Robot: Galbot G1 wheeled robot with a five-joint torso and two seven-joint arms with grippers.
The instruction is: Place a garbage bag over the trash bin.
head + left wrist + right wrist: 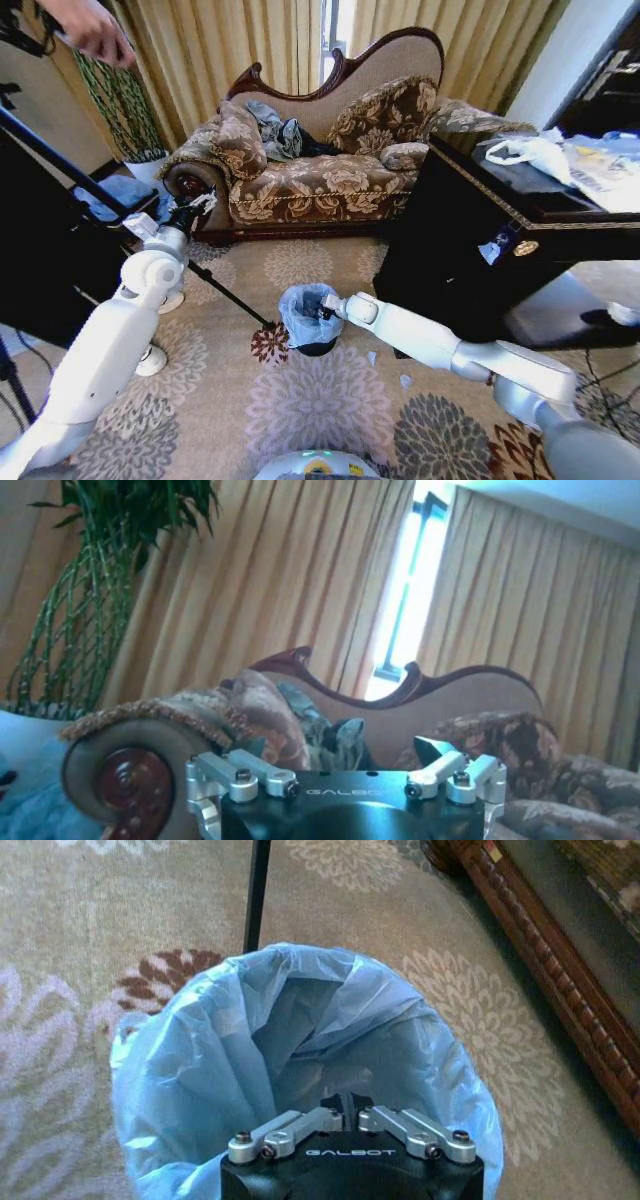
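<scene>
The garbage bag (300, 1057) already sits in the trash bin (316, 347) on the carpet (300, 400) in front of the sofa (320, 170), mouth spread wide. The right gripper (352, 1111) is at the near rim w/ fingers pressed together, apparently nipping the film. The left gripper (345, 769) is spread, holding nothing, up by the sofa arm. Judging from this, the hem should go outward & down over the lip w/o yanking, since the plastic is thin and the light bin could tip.

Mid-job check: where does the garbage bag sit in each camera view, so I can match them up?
Head view: the garbage bag drapes the trash bin on the carpet, at the right gripper.
Left wrist view: not in it; it faces the sofa.
Right wrist view: the bag gapes directly beyond the gripper.
Shared landmark: the black pole beside the bag.
</scene>
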